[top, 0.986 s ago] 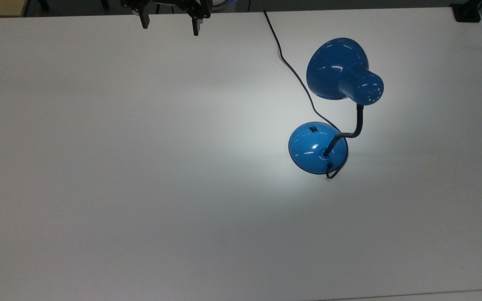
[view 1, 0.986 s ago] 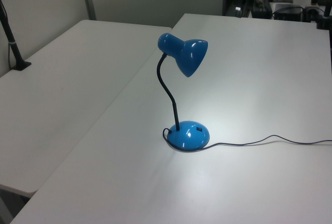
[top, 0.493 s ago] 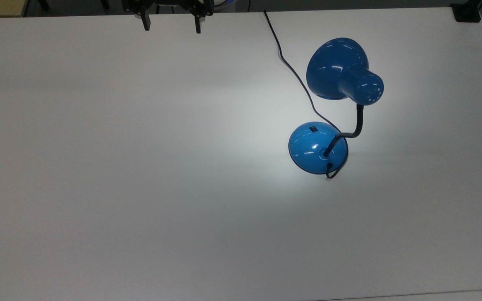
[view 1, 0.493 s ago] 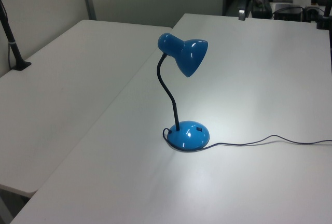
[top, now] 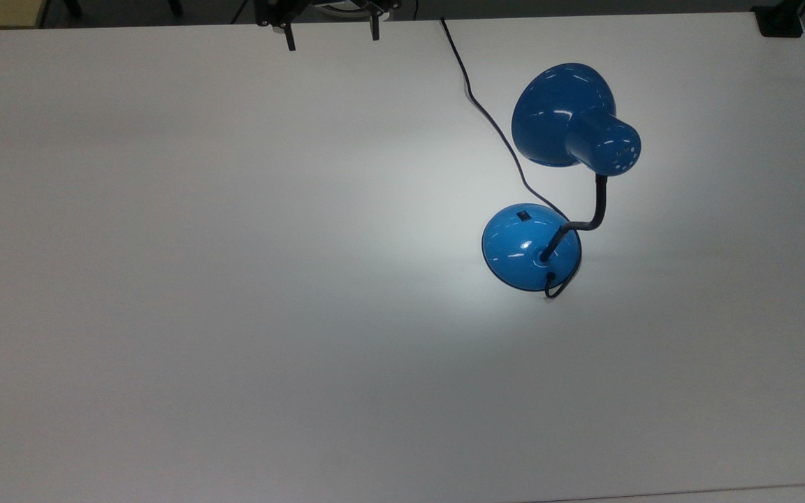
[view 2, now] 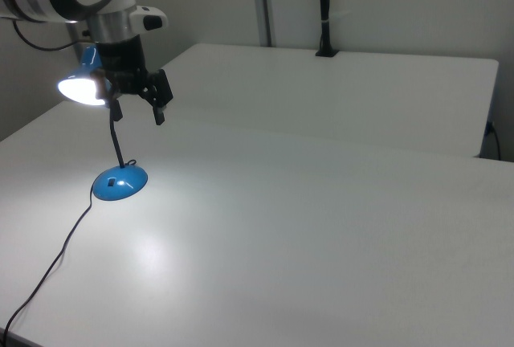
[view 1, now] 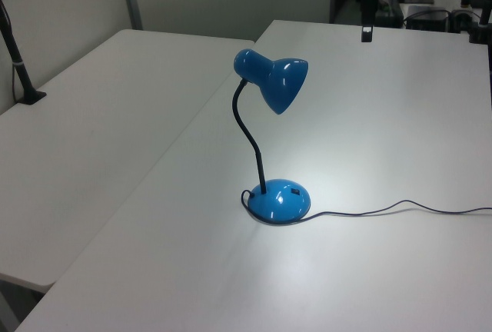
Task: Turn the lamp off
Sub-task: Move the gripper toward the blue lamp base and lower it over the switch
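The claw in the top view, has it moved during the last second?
Yes. The claw moved toward the top view's right, nearer the fixed black cord of the lamp.
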You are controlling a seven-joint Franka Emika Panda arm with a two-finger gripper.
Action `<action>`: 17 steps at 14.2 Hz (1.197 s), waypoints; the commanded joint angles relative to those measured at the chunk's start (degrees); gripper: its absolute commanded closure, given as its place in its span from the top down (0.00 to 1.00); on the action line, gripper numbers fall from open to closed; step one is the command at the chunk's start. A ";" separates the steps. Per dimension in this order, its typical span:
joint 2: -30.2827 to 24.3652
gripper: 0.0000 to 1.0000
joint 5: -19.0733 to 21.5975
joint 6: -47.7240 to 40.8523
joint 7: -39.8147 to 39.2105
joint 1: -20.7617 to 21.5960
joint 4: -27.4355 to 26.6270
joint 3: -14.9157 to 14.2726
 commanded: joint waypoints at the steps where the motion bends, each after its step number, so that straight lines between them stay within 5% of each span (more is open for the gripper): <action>1: 0.27 1.00 -0.57 -2.42 -0.85 0.38 0.02 2.85; 3: 0.88 0.84 -1.01 -2.33 -1.55 0.47 -1.48 5.47; 5: 1.41 0.38 -0.22 -2.07 -1.55 0.55 -2.97 7.16; 7: 2.37 0.04 -0.13 -1.46 -0.85 0.99 -4.99 9.53; 17: 8.95 0.00 2.07 24.62 4.15 7.31 -14.75 11.03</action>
